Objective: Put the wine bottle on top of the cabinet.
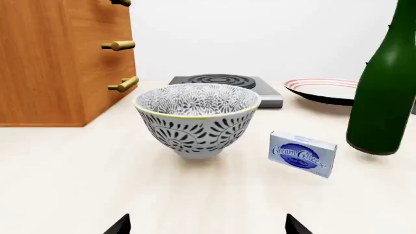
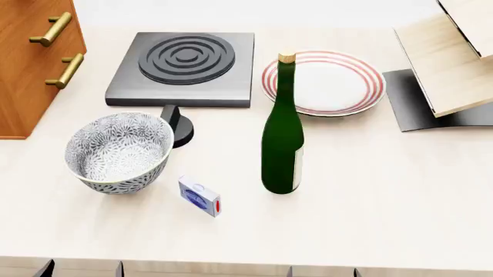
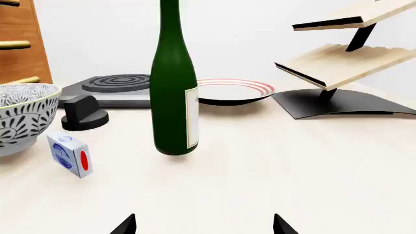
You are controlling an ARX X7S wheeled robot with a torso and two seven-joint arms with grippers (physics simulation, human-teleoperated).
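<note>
The wine bottle (image 2: 282,147) stands upright on the pale surface (image 2: 385,196), just in front of the red-rimmed plate (image 2: 331,81) and right of the cream cheese box (image 2: 200,197). The cabinet (image 2: 31,63) sits at the far left edge, well apart from the bottle. A patterned bowl (image 2: 118,151) stands between the two, near the black stove burner (image 2: 185,66). The left gripper (image 1: 206,225) faces the bowl, jaws spread and holding nothing. The right gripper (image 3: 203,225) faces the bottle, jaws likewise spread, not touching it. A light-wood rack (image 2: 454,57) occupies the far right.
</note>
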